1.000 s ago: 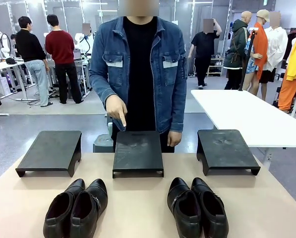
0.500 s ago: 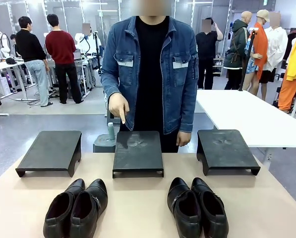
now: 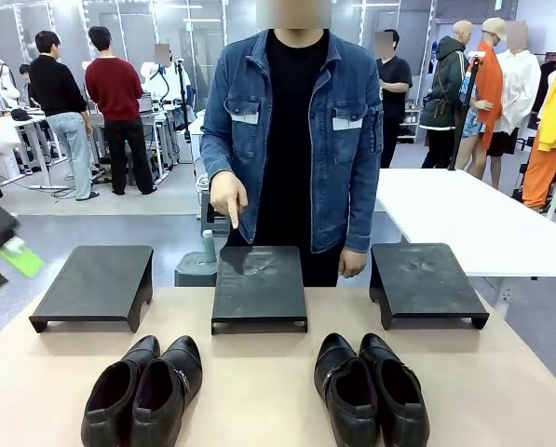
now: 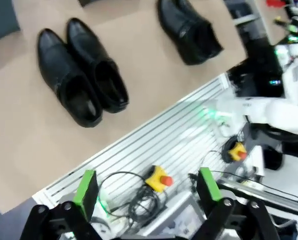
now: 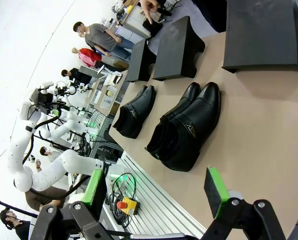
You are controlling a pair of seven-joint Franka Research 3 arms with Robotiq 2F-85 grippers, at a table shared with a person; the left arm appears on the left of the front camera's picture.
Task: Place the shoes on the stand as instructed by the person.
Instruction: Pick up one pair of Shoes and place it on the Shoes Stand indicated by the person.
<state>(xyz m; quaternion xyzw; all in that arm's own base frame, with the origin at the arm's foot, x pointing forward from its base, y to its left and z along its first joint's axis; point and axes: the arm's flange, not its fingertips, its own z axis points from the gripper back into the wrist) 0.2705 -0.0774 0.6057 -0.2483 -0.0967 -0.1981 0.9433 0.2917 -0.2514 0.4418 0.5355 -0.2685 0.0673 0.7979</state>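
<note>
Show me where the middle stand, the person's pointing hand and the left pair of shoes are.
middle stand [image 3: 259,289], front view, on its flat top.
person's pointing hand [image 3: 227,197], front view, on the back of the hand.
left pair of shoes [image 3: 183,356], front view, on one shoe's toe.

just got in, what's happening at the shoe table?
The person at the far side points a hand down toward the middle stand, one of three black stands in a row. The left pair of shoes and the right pair of shoes sit on the table in front of the stands; none is on a stand yet. The left tool and the right tool are both open and hold nothing, above the robot's side of the table.
</note>
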